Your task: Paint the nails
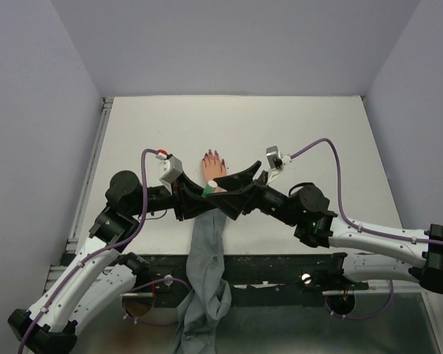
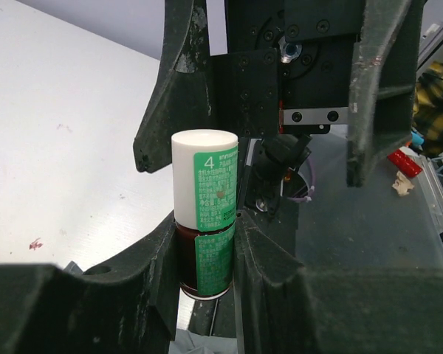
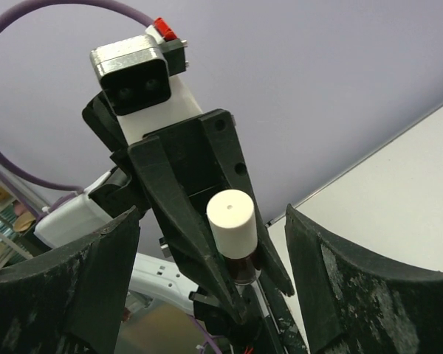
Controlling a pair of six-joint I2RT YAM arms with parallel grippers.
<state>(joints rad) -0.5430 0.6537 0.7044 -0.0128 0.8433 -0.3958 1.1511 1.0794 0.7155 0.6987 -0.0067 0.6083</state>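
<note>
The left pincer (image 2: 205, 221) grips a white-capped bottle (image 2: 204, 166) above the mannequin hand's wrist. The right pincer (image 3: 213, 214) gapes wide, facing the bottle without touching it. Both pincers hide the wrist. The hand (image 1: 213, 169) lies on the tabletop (image 1: 317, 133), with its nails (image 1: 213, 154) uncovered at the far end. The grey sleeve (image 1: 207, 251) hangs over the near edge.

**A robotics lab bench is being shown.**

A white table (image 1: 303, 133) is being boxed in by plain lavender walls (image 1: 229, 44). The left arm (image 1: 88, 265) and right arm (image 1: 376, 240) are being carried on a dark rail (image 1: 266, 267) at its near edge. Purple cables (image 1: 337, 177) are being looped from the wrists, and workshop clutter (image 2: 432, 103) is being glimpsed beyond.
</note>
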